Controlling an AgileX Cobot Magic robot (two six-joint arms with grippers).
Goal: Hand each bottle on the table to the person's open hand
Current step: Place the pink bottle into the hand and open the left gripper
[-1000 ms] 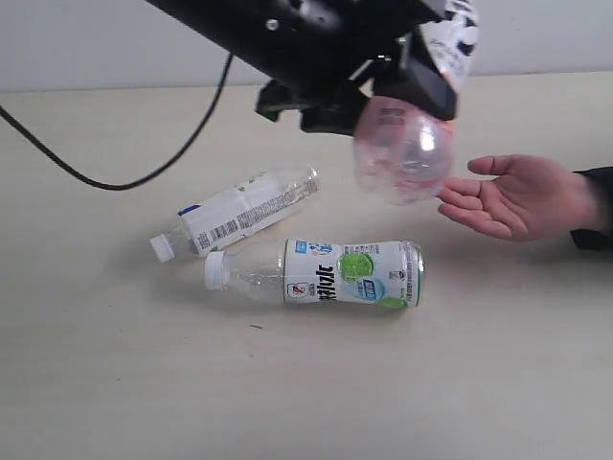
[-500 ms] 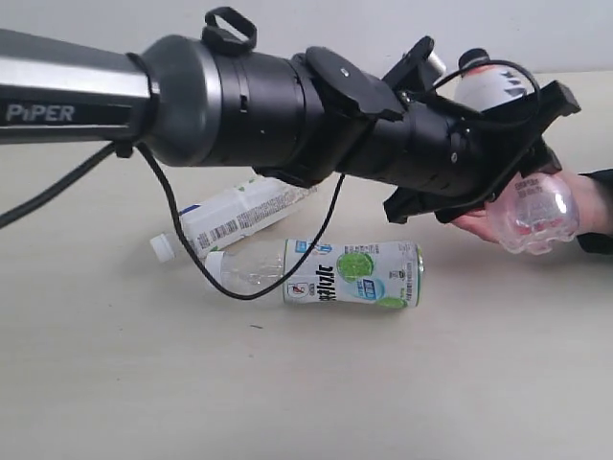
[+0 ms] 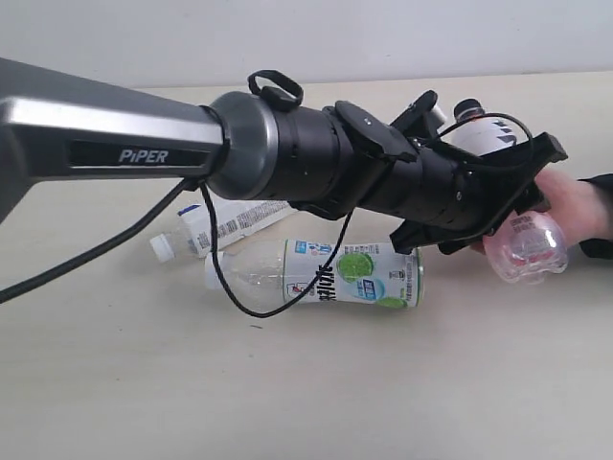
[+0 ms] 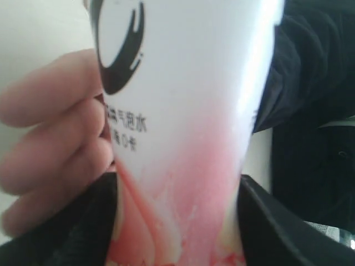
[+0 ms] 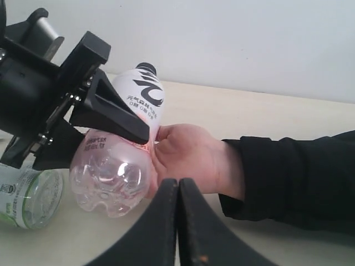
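Pink-label bottle [image 3: 525, 251] against the person's hand [image 3: 578, 203]

Clamped across its label by the left gripper [image 3: 517, 192], jaws gripping both sides, clear base low, black cap tilted up. Held above the table [image 3: 287, 383], touching the open palm. Closed on nothing at the right gripper [image 5: 178, 185], jaws together. Lying on the table: lime-label bottle [image 3: 345, 273], with barcode-label bottle [image 3: 225, 225] just behind it
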